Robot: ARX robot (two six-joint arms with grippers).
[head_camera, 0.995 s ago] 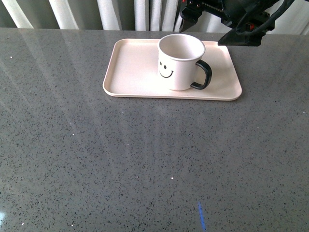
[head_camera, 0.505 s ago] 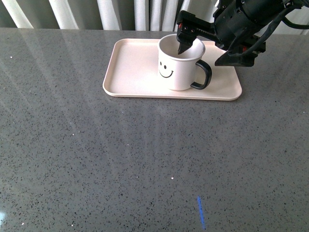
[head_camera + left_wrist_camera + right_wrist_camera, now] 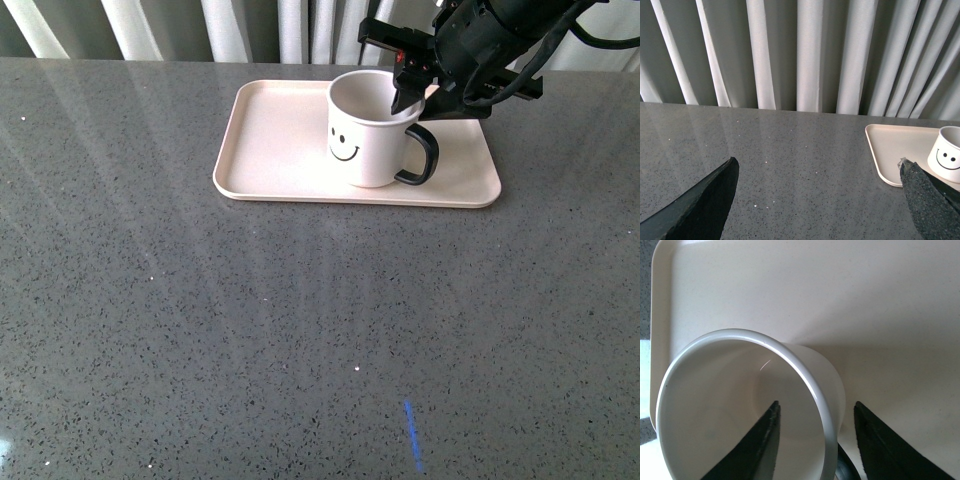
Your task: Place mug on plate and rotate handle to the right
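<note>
**Risk of tipping**

The right gripper [image 3: 424,98] is open astride the mug's [image 3: 365,140] right rim, one finger inside, holding nothing. The mug stands on the plate [image 3: 270,140], right of middle, handle [image 3: 425,155] to the right. Closing off-centre could tip it or swing the handle away.

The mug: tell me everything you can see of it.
The mug is white, glossy and cylindrical, with a black smiley face toward the front camera and a black loop handle pointing right. It stands upright, looks empty, and sits on the right half of the pale plate. The right gripper is open astride its wall near the handle, one finger inside and one outside. Whether they touch is unclear.
</note>
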